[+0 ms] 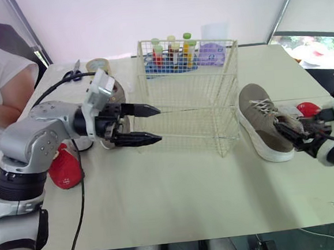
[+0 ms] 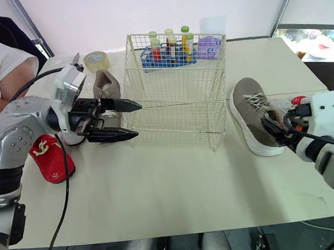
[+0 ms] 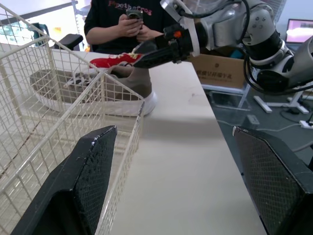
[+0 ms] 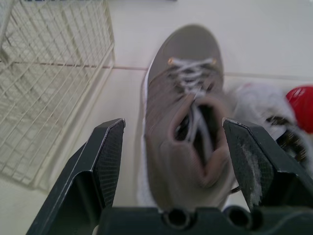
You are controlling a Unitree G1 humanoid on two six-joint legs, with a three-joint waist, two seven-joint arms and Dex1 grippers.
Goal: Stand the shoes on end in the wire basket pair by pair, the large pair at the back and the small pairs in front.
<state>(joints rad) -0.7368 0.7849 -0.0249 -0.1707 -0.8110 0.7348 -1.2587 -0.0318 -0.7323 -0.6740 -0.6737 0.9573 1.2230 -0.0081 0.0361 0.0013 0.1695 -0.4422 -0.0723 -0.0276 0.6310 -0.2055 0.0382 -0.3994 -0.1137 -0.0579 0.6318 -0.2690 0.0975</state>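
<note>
The grey shoe point(image 1: 259, 118) is straddled, apparently untouched, by the right gripper point(image 4: 172, 123), spread wide; closure is required next. The left gripper point(image 1: 157, 124) is spread, empty.

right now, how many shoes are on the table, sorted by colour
grey-brown shoes: 2, the large grey lace-up sneaker right of the cream wire basket and a large grey-brown shoe left of it
red shoes: 2, a small red lace-up shoe at the far left, a red shoe beside the sneaker
white shoes: 2, one beside each red shoe
total: 6
</note>
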